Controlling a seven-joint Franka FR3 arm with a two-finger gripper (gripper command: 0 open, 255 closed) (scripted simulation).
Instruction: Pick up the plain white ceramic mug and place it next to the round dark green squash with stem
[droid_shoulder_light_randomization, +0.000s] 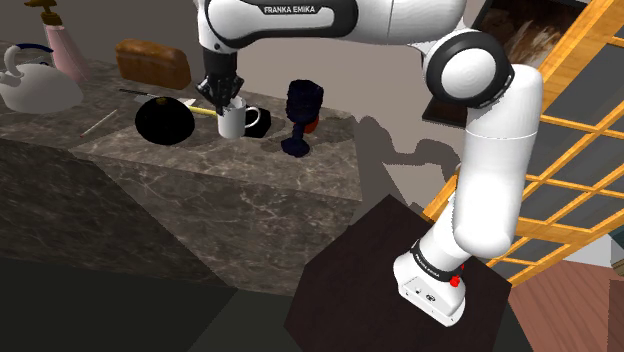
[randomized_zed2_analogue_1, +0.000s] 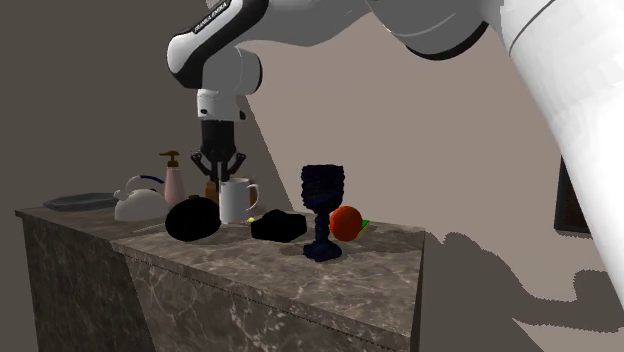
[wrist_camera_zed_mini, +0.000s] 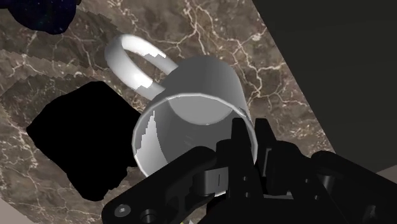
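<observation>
Wrist view has the jaws nipped almost together on the rim of the white mug (wrist_camera_zed_mini: 197, 95), one finger inside and one outside, while the mug is held upright just above the marbled tabletop (droid_shoulder_light_randomization: 250, 190) close to the round black squash (droid_shoulder_light_randomization: 165, 121), a dark goblet (droid_shoulder_light_randomization: 300, 115) on its other side.

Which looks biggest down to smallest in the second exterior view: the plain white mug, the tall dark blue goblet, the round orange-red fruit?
1. Tall dark blue goblet, though it stands nearer the camera.
2. Plain white mug.
3. Round orange-red fruit.
</observation>
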